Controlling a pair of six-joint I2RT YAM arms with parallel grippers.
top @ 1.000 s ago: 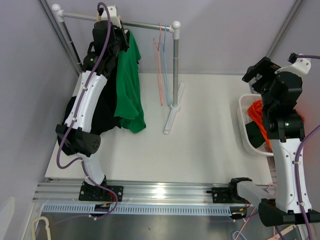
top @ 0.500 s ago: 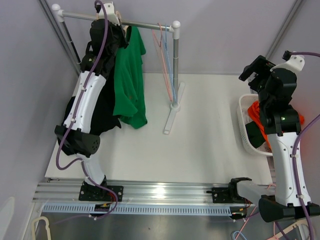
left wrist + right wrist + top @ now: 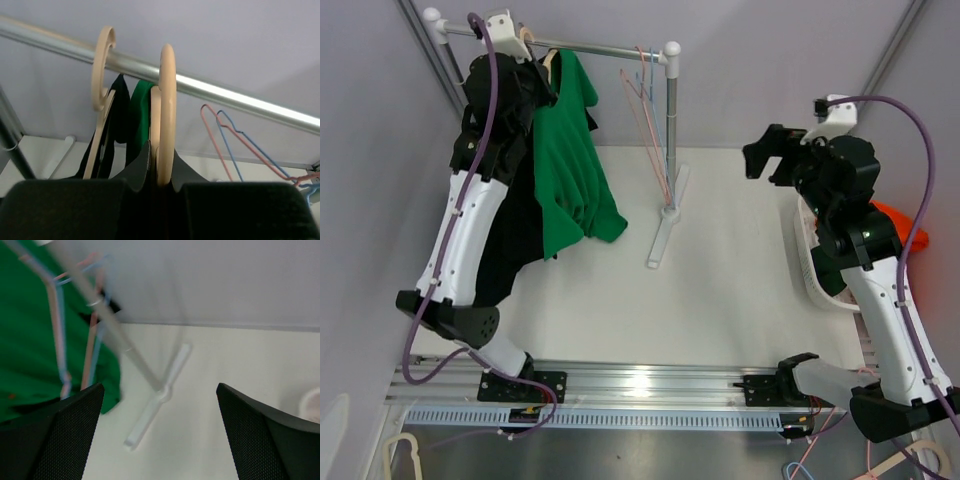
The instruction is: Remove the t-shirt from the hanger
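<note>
Top view: my left claw (image 3: 538,68) is up at the rail (image 3: 610,47), with the green t-shirt (image 3: 565,150) draped just below it. 
Left wrist: the claw is clenched on the hanger (image 3: 166,100) neck under the rail, so next I'd judge the hook needs lifting clear. 
Right wrist: my right claw (image 3: 157,412) is spread wide and empty, well off to the rail's side.

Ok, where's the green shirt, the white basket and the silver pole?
green shirt (image 3: 565,165), top view, middle of the cloth
white basket (image 3: 808,262), top view, its left rim
silver pole (image 3: 225,94), left wrist view, bare shiny stretch
</note>
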